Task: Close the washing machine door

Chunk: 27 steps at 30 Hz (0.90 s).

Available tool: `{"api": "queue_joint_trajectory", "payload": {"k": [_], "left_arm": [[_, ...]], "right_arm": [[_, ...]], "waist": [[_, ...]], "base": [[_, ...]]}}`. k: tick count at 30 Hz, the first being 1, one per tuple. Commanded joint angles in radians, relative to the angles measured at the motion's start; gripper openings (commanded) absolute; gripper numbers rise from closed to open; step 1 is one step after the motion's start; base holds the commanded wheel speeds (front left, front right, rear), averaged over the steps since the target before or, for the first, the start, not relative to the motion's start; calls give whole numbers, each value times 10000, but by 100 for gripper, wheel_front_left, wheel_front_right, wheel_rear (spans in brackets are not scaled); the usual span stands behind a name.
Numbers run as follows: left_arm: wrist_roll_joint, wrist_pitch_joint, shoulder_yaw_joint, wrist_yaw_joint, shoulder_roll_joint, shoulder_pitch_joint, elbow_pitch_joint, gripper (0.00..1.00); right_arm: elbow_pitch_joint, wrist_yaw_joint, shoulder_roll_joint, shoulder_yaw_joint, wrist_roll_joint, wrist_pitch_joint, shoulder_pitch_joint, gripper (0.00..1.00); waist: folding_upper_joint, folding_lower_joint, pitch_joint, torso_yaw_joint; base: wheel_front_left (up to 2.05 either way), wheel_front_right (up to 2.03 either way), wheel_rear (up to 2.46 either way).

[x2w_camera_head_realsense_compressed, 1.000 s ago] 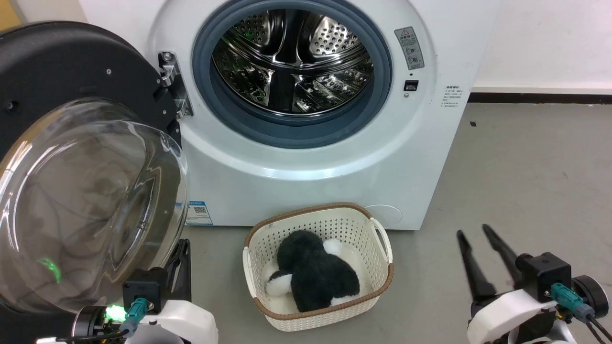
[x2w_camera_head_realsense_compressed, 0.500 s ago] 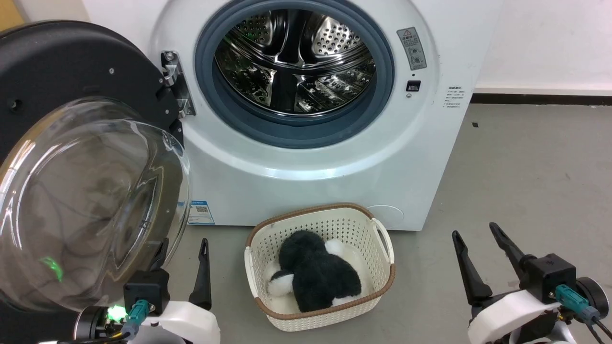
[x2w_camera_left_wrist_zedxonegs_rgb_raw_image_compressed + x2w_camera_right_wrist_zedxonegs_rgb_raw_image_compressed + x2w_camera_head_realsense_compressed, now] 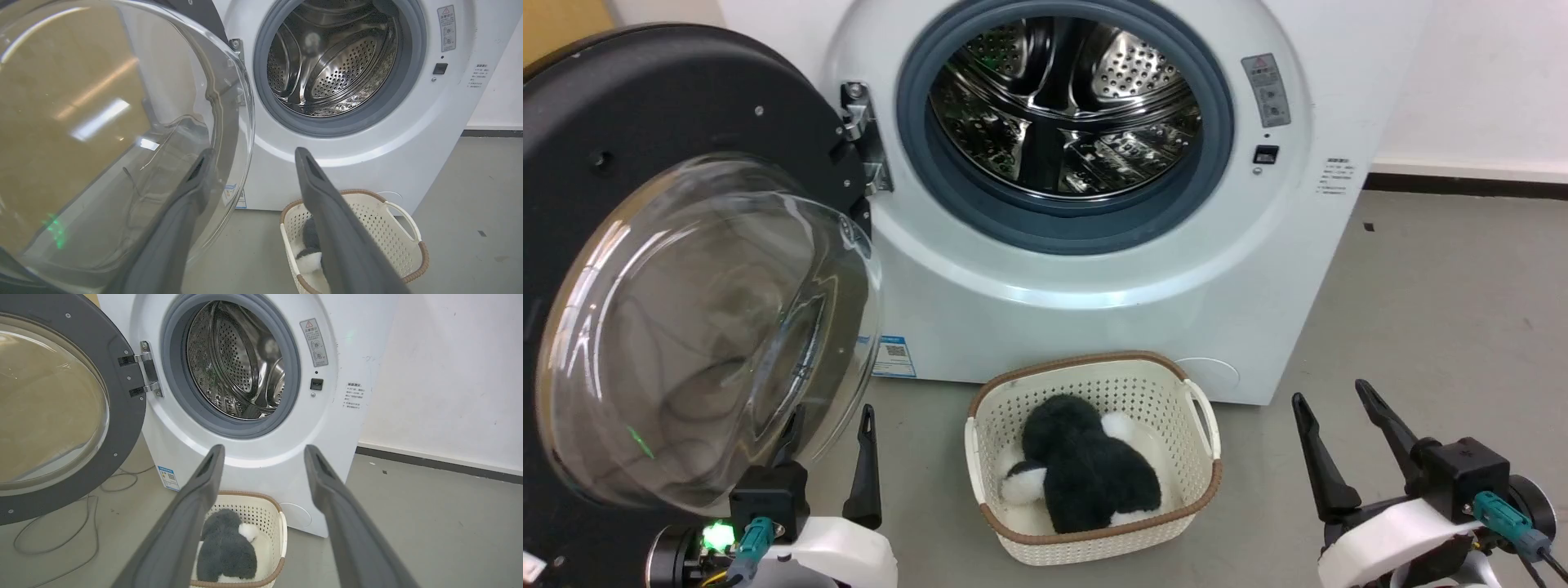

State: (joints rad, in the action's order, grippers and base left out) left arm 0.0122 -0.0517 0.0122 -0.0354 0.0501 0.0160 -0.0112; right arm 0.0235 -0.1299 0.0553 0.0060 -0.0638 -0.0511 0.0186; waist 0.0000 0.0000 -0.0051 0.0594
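White washing machine (image 3: 1094,310) stands far centre, its washing machine door (image 3: 703,269) swung wide at near left, probably heavy, stiff, best pushed on the black rim (image 3: 686,90), not the slippery glass (image 3: 686,384); left gripper (image 3: 832,412) beside it and right gripper (image 3: 1327,394) both gape.

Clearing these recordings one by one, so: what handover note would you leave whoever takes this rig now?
Left gripper: jaws open, empty, low beside the glass bowl of the washing machine door; contact unclear.
Right gripper: jaws open, empty, over the floor at the right.
The washing machine door hangs wide open, left of the washing machine opening.
A basket holding a plush toy stands on the floor before it.
Done: nothing. Left: push the door shut.
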Motion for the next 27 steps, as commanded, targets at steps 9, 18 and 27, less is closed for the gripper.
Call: {"api": "queue_joint_trajectory", "payload": {"k": [9, 18, 27], "left_arm": [[98, -274, -29, -145, 37, 139, 5, 100], [113, -462, -25, -226, 57, 220, 4, 100], [158, -671, 4, -344, 56, 267, 4, 100]], "right_arm": [[119, -2, -15, 140, -237, -283, -105, 100], [176, -3, -19, 292, -415, -470, -128, 100], [277, -4, -23, 397, -550, -679, -214, 100]], "waist": [[0, 0, -54, 529], [0, 0, -120, 1005], [0, 0, -196, 1605]], "base": [[0, 0, 0], [0, 0, 0], [0, 0, 0]]}}
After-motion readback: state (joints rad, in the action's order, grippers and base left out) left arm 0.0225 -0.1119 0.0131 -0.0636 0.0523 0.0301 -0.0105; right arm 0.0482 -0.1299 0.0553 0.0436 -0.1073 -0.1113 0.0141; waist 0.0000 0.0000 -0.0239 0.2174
